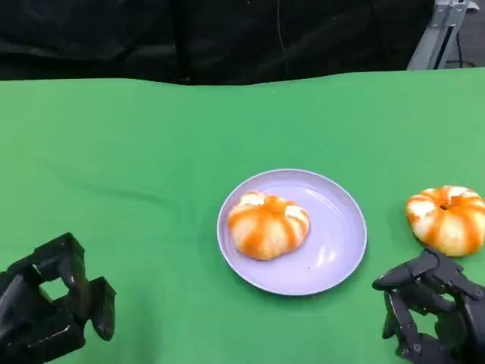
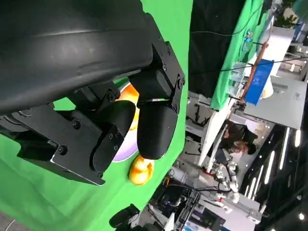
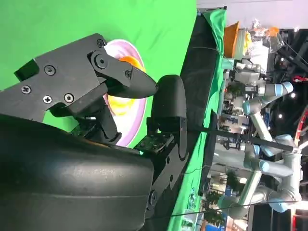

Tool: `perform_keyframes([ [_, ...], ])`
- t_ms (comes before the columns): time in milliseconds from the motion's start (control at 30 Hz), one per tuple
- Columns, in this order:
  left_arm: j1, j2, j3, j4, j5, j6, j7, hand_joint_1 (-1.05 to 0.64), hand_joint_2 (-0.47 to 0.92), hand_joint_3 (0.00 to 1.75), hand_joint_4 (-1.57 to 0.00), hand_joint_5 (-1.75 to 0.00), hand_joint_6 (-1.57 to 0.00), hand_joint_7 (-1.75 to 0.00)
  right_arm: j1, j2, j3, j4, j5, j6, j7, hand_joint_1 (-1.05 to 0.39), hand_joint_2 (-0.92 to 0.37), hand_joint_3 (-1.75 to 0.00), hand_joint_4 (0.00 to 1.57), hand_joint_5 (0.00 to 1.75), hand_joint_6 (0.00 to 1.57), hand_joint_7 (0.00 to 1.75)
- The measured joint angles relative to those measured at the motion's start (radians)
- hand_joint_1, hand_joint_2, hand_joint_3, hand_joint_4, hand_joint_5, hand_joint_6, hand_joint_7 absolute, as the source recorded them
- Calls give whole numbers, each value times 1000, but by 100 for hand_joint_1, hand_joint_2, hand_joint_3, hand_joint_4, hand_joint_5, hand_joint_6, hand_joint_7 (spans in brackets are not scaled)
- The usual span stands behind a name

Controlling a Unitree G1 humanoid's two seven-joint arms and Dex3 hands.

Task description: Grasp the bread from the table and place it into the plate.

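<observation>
1. Left hand rests low at the near left of the green bench, its fingers curled inward around nothing; in the left wrist view the same fingers hang together with no object between them.

2. Well off to that hand's right sits the plate, already carrying one bread roll on its left half. That roll looks finished with, so I judge it is not what the coming move concerns.

3. Further right, past the plate's rim and apart from it, lies the second bread on the bare bench. It is round, with no long axis worth aligning to.

4. Right hand sits at the near right, fingers nearly closed and holding nothing. The second bread lies just ahead of it, away from the robot and very slightly to its right, near the fingertips but not touching as far as I can tell.

5. Judged from this layout, the right hand is by far the nearer one: the left would have to cross the whole plate. A short reach forward, then a carry to the hand's left, should bring the bread over the plate's free right half.
</observation>
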State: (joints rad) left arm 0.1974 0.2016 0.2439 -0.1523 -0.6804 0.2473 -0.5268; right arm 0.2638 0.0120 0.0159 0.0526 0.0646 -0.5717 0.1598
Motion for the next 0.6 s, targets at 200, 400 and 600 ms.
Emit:
perform_keyframes([
  [200, -40, -18, 14, 87, -38, 82, 2, 1, 50, 160, -93, -175, -80, -175, -3, -12, -8, 2, 26, -1, 24, -15, -67, -96, 81, 171, 79, 142],
  [400, -50, -20, 22, 87, -40, 106, 2, 1, 49, 162, -93, -175, -80, -175, -3, -12, -9, 2, 34, -1, 31, -15, -67, -97, 82, 171, 79, 142],
  [600, -50, -21, 27, 87, -40, 108, 2, 0, 47, 161, -93, -175, -80, -175, -3, -12, -9, 2, 34, -1, 32, -16, -66, -97, 82, 171, 79, 142],
])
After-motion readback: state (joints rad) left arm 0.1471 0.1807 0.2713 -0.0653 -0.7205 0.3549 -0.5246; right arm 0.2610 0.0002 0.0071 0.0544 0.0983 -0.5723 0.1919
